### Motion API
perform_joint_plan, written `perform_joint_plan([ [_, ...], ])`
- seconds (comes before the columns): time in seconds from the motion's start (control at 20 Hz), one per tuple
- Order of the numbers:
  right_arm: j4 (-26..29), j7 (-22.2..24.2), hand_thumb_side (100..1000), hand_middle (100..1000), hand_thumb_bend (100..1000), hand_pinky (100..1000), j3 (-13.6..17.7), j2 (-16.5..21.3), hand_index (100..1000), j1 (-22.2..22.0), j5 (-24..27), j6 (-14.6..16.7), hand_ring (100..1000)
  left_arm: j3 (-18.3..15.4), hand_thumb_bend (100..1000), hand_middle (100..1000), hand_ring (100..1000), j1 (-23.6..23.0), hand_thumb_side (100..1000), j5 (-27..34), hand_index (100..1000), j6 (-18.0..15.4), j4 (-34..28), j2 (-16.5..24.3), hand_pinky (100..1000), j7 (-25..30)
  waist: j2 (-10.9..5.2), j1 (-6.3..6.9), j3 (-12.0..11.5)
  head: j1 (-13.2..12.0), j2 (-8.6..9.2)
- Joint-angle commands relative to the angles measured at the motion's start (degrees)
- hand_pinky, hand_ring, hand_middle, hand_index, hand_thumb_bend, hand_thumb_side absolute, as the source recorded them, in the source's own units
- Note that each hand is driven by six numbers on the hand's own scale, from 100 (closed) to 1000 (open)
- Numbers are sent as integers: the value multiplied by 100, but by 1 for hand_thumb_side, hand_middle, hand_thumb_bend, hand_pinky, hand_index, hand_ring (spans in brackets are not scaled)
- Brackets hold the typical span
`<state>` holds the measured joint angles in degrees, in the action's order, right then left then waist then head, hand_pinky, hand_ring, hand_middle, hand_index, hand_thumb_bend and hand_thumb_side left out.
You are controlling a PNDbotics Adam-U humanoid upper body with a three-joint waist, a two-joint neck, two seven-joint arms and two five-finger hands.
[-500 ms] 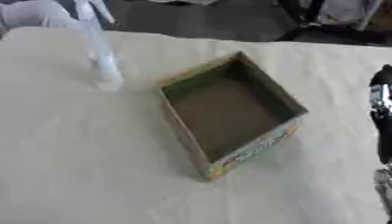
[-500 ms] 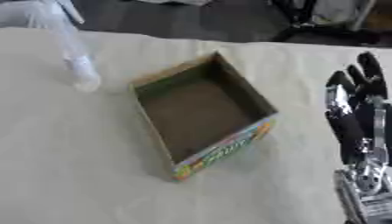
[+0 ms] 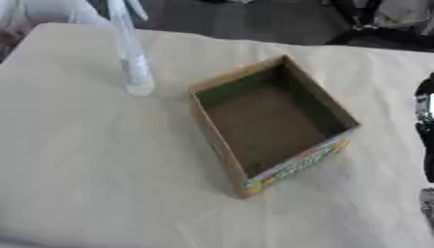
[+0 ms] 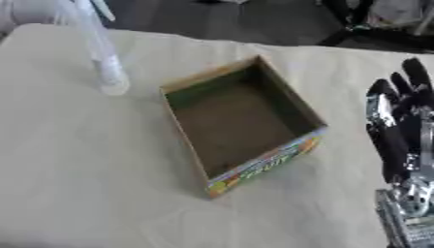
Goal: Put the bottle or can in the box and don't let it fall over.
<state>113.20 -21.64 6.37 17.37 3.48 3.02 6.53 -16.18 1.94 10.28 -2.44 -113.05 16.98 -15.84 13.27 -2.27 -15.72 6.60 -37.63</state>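
One bottle [image 3: 135, 72] stays beside box [image 3: 270, 124].

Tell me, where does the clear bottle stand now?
The clear bottle stands upright on the table, at its far left, left of the open box and apart from it.

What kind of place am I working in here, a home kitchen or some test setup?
Most likely a test or demo setup, not a kitchen. A table under a plain cream cloth holds only an empty cardboard box and a clear bottle. Dark floor and blurred equipment lie beyond. The right hand rests open at the table's right.
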Motion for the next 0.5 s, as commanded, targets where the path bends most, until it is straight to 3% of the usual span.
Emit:
perform_joint_plan([
  [0.05, 139, -8, 470, 1000, 100, 1000, 58, 57, 1000, 33, -37, -10, 1000, -74, 676, 873, 790, -6, 528, -47, 807, 2, -85, 61, 1000, -10, -81, 28, -3, -19, 18],
  [0.5, 139, 45, 470, 1000, 100, 1000, 3, 63, 1000, 160, 35, -44, 1000, -53, 674, 873, 790, -4, 532, -106, 808, 13, -78, 80, 1000, 34, -13, 44, 164, 51, 55],
])
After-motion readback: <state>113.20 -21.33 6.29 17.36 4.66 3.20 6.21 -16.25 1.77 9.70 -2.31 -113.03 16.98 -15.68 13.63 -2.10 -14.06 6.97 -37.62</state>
